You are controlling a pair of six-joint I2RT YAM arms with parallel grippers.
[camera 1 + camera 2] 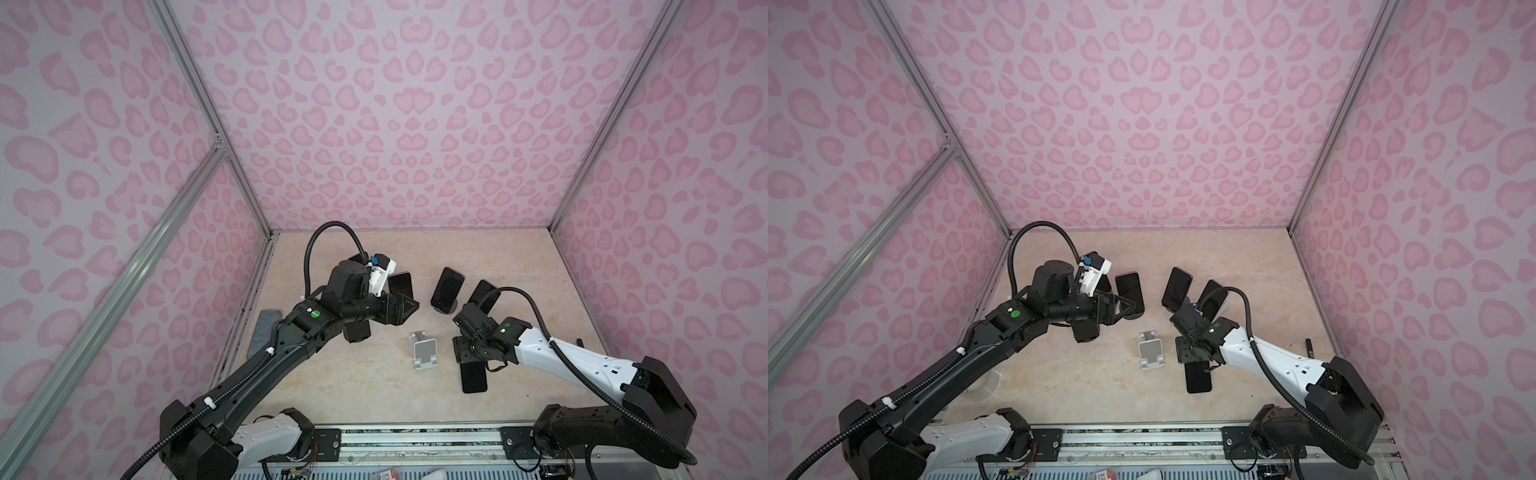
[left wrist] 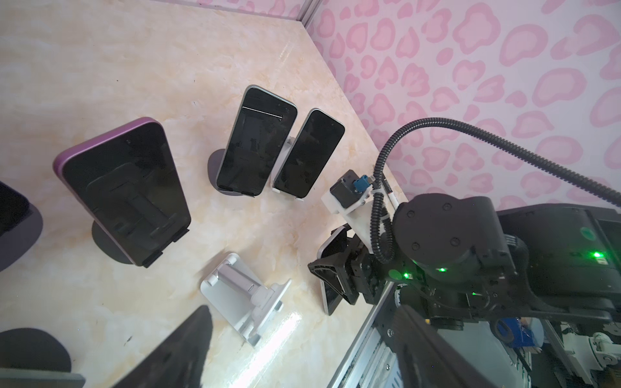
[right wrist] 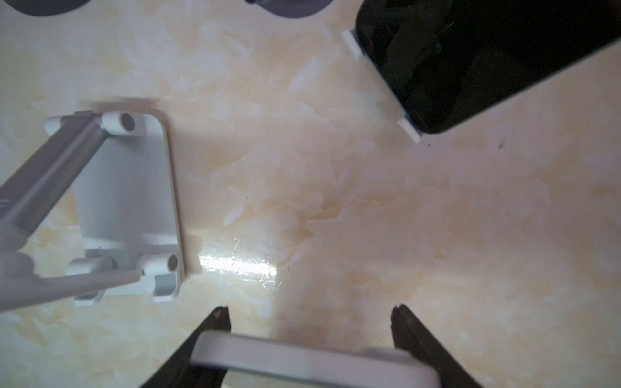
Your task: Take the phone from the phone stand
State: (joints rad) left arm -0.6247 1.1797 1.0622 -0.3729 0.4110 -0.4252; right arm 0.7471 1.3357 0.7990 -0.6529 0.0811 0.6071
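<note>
Right gripper (image 3: 311, 314): jaws closed across white-edged phone (image 3: 302, 356), phone between its fingers, clear of white stand (image 3: 127, 208). Stand stood empty just beside gripper, not touching phone. Removal judged done; set-down and release left to do. Left gripper (image 1: 403, 308): jaws apart, empty, well off.

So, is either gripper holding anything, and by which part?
The right gripper grips a phone by its two long edges, near one end. The left gripper holds nothing.

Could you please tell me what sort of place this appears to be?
Likely a robot data-collection booth: pink patterned walls on aluminium framing, two arms mounted on a front rail, several phones propped on stands.
</note>
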